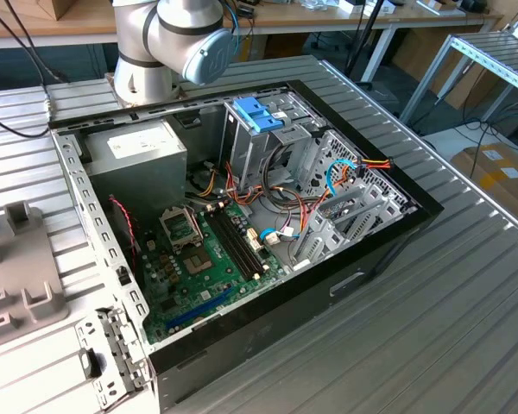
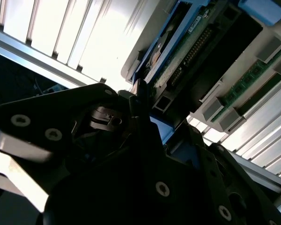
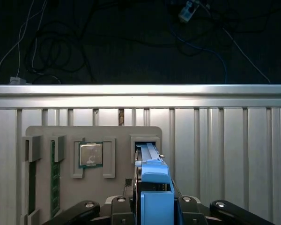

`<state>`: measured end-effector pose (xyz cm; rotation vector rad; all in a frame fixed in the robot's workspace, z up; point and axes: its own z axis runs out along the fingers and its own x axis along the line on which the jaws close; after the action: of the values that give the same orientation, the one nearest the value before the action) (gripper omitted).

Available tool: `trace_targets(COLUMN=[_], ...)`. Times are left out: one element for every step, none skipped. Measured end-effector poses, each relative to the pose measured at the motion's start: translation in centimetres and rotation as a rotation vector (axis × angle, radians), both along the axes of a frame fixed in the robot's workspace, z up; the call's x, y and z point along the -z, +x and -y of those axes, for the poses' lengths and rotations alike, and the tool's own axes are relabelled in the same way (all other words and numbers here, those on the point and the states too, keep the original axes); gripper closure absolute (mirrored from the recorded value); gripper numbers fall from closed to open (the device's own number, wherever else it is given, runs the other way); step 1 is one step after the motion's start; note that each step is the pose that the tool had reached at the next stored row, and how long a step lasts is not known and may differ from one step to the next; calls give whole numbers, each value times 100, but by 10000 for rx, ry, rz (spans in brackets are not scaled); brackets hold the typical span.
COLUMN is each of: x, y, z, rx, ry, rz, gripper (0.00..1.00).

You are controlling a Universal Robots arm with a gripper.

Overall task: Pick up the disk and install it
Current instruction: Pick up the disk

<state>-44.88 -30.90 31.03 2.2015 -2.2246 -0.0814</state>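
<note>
**Hand astride the disk in its holder slot**

In the first wrist view the hand straddles the disk, which stands on edge in a slot of the grey holder. The disk's blue rail faces the camera. The hand sits close against both sides of the disk, and it has clamped on.

The second wrist view shows the disk from the side, with its green circuit board and connector exposed and the dark body of the hand just beside it.

A processor chip and a memory stick sit in neighbouring pockets, apart from the disk.

The holder lies near one edge of the slatted aluminium surface. Past that edge is a dark floor with loose cables. Bare slats run alongside the holder's disk end.

In the exterior view the holder is at the surface's edge on the exterior view's left. The open computer case lies mid-surface, and its drive cage is topped by a light-blue bracket. Open slats stretch from the case towards the exterior view's right. The arm's base stands at the far edge.
</note>
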Motion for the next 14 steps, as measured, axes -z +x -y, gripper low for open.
trace_targets(x=[-12,-26,-43,-55,-64,-77,-86,-96,-105,-114,-122,-134,-146,-155], y=[0,0,0,0,0,0,0,0,0,0,0,0,0,0], z=[-4,-6,-8,-9,-9,-10,-11,-12,-12,-13,-13,-14,-14,-14], rx=[0,0,0,1,0,0,0,0,0,0,1,0,0,1], ry=[0,0,0,0,0,0,0,0,0,0,0,0,0,0], rz=[0,1,0,0,1,1,0,0,1,1,1,0,1,1], gripper=[63,63,63,63,63,63,63,63,63,63,63,63,63,63])
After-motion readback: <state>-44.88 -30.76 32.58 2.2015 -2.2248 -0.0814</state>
